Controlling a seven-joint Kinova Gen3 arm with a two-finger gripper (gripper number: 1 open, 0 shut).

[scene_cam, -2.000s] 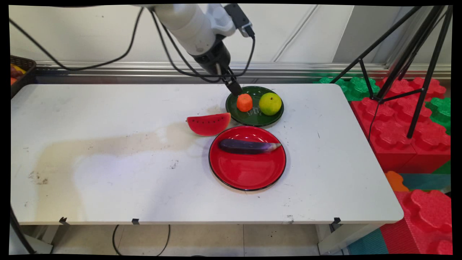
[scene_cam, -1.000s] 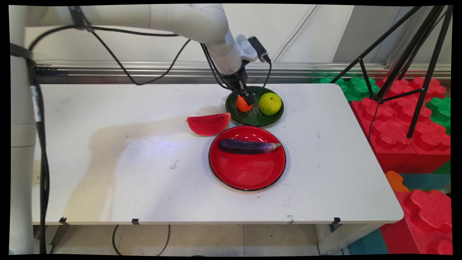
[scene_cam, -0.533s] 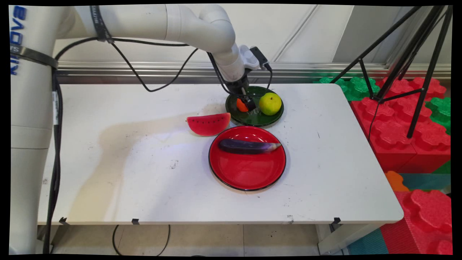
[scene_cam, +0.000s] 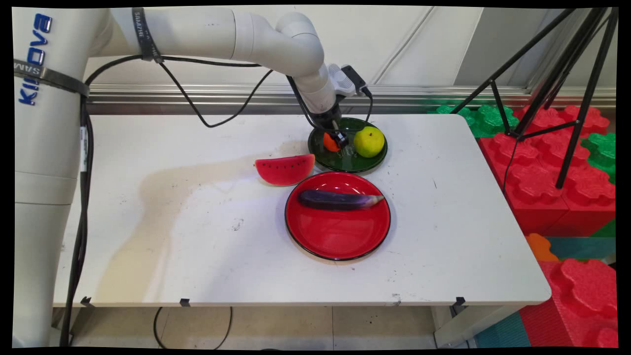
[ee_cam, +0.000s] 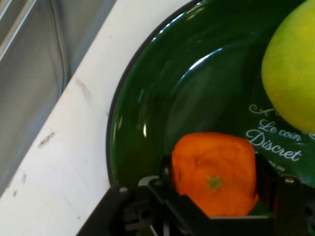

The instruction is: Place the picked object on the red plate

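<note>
White table point(scene_cam: 197, 222), claw point(scene_cam: 339, 140) gripping orange fruit point(ee_cam: 214, 172)

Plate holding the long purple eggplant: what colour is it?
Red with a black rim, clearest in the main view.

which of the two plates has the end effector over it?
The green plate, at the table's far side, holding the orange fruit and the yellow-green fruit. The end effector straddles the orange fruit. The red plate holds only the eggplant.
</note>
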